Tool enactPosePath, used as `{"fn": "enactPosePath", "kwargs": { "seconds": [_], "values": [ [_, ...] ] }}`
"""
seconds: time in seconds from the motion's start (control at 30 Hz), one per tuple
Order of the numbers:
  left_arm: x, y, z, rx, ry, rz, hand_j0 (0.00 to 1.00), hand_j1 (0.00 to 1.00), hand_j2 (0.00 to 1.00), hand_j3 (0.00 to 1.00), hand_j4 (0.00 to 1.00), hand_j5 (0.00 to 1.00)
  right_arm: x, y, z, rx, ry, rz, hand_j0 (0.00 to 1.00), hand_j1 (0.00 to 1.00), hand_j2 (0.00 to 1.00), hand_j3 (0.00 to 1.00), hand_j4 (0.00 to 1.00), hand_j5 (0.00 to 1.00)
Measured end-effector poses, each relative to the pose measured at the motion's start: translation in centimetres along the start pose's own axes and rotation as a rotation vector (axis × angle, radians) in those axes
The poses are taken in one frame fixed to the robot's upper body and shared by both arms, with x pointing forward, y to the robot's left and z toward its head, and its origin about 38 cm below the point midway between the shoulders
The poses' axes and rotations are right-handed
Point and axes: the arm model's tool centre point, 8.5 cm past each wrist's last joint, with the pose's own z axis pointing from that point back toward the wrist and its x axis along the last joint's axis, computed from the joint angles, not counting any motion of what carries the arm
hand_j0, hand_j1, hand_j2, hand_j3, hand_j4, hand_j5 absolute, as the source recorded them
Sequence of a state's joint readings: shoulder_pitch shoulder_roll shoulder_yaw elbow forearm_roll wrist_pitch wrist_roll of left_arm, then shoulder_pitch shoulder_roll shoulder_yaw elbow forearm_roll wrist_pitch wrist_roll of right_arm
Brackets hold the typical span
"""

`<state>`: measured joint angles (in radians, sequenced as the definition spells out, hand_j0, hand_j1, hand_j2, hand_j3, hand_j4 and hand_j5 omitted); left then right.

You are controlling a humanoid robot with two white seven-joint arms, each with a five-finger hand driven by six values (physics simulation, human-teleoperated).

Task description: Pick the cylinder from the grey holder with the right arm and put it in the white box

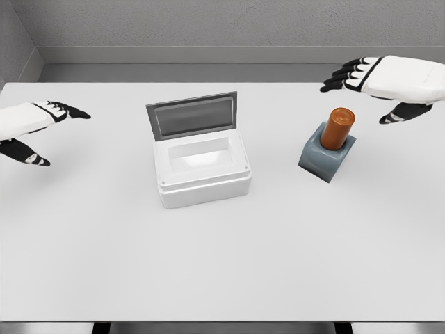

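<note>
An orange-brown cylinder [338, 128] stands upright in a grey block holder [326, 158] right of the table's middle. The white box [201, 167] sits at the centre with its grey lid [192, 115] raised at the back, and its inside looks bare. My right hand [372, 90] hovers above and to the right of the cylinder, fingers spread and thumb hanging down, holding nothing. At the left edge my left hand [43, 129] is open too, far from the box.
Everything rests on a white table [222, 264] that ends at a grey wall behind. Its front edge runs along the bottom of the view.
</note>
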<state>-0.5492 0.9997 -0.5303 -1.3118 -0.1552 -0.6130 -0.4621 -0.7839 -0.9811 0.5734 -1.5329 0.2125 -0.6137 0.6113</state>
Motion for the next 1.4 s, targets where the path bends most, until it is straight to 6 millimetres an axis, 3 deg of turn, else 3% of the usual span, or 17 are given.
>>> {"fn": "enactPosePath", "kwargs": {
  "seconds": [0.2,0.4,0.53,0.63,0.9,1.4],
  "values": [
    [-0.7,-0.4,0.2,0.012,0.01,0.044,1.0,1.0,1.0,1.0,1.0,1.0,-0.2,0.2,0.1,0.016,0.016,0.017,1.0,1.0,1.0,1.0,1.0,1.0],
    [-2.0,-4.8,-0.2,0.084,-0.047,0.45,1.0,1.0,1.0,1.0,1.0,1.0,-0.4,1.5,-1.8,0.073,0.037,0.061,1.0,1.0,1.0,1.0,1.0,1.0],
    [-1.9,-5.5,-1.0,0.142,-0.087,0.6,1.0,1.0,1.0,1.0,1.0,1.0,-0.5,2.5,-3.4,0.092,0.035,0.059,1.0,1.0,1.0,1.0,1.0,1.0],
    [-2.2,-7.2,-2.2,0.163,-0.084,0.68,1.0,1.0,1.0,1.0,1.0,1.0,-0.6,3.3,-4.3,0.11,0.029,0.046,1.0,1.0,1.0,1.0,1.0,1.0],
    [-1.8,-8.6,-3.9,0.177,-0.097,0.74,1.0,1.0,1.0,1.0,1.0,1.0,-0.5,4.8,-5.6,0.146,0.019,0.027,1.0,1.0,1.0,1.0,1.0,1.0],
    [-0.9,-9.3,-4.7,0.15,-0.121,0.751,1.0,1.0,1.0,1.0,1.0,1.0,-1.1,5.6,-6.0,0.171,0.042,0.026,1.0,1.0,1.0,1.0,1.0,1.0]
  ]
}}
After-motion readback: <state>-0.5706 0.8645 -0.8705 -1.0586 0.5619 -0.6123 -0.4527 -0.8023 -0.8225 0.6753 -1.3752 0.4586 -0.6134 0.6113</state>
